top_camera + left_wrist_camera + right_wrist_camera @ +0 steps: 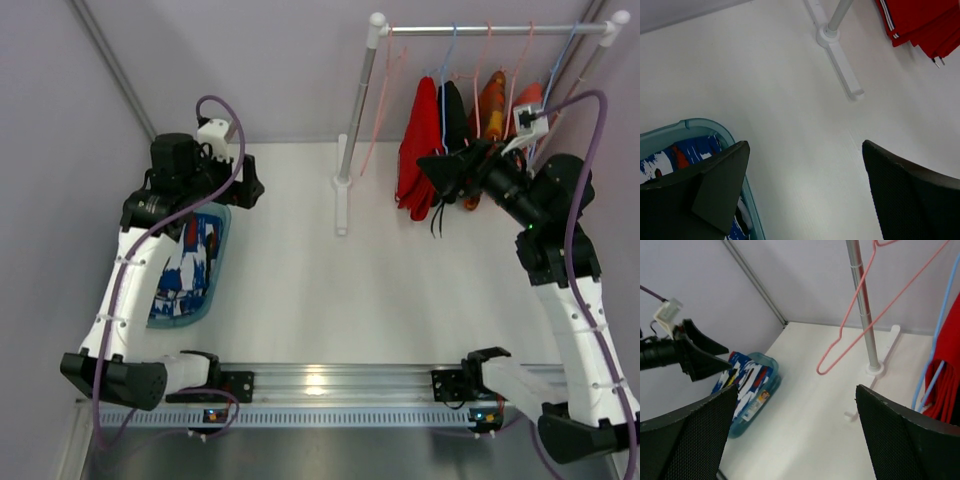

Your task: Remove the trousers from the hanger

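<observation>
The blue patterned trousers (192,262) lie in a teal basket (222,250) at the left of the table, off the hanger. They also show in the left wrist view (692,149) and the right wrist view (746,377). The pink hanger (374,112) hangs empty at the left end of the rail, and shows in the right wrist view (860,315). My left gripper (250,186) is open and empty, above the table just right of the basket (695,123). My right gripper (442,172) is open and empty, beside the red garment (420,150).
A white rack with a rail (490,30) and a post foot (342,205) stands at the back. On it hang the red garment, a dark one, orange ones and light-blue hangers (939,325). Grey walls enclose the left and back.
</observation>
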Controlling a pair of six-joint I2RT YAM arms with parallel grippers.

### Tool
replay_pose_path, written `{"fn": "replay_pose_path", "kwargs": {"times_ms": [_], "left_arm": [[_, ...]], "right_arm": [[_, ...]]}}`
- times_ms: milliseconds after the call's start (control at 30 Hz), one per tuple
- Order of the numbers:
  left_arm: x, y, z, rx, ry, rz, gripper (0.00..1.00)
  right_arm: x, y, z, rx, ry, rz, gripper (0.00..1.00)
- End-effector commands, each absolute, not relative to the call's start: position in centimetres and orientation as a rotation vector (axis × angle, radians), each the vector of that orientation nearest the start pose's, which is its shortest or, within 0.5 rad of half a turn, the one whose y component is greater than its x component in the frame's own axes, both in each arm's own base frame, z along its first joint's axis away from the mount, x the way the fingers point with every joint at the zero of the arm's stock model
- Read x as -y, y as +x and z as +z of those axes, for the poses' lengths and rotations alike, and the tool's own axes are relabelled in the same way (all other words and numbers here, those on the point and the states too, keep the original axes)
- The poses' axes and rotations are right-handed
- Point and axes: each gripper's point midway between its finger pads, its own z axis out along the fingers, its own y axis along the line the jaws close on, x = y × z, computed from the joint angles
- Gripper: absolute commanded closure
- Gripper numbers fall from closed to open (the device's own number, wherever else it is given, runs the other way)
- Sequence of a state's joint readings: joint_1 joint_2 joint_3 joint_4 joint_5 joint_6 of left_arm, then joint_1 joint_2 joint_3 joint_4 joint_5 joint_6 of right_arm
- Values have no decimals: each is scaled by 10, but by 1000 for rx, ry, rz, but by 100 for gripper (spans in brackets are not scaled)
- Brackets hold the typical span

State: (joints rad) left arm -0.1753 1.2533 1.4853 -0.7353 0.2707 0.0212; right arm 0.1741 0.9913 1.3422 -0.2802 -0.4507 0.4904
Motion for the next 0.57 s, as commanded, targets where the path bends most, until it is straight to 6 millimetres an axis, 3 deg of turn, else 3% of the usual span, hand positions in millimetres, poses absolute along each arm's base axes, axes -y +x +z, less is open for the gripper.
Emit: {"fn": "replay_pose_path", "kwargs": {"times_ms": [0, 167, 300, 533], "left_arm": [[112, 350, 369, -1894, 365, -354, 1], [102, 344, 375, -1875, 326, -295, 1], [89, 336, 377, -1864, 282, -242, 1], [73, 330, 385, -1837, 222, -169, 1]], "right_arm": [[-132, 271, 426, -1581, -156, 758, 0], [-120, 248, 401, -1553, -210, 663, 1], [-111, 231, 402, -1494, -225, 603, 1], [-111, 230, 398, -1490, -238, 599, 1]]}}
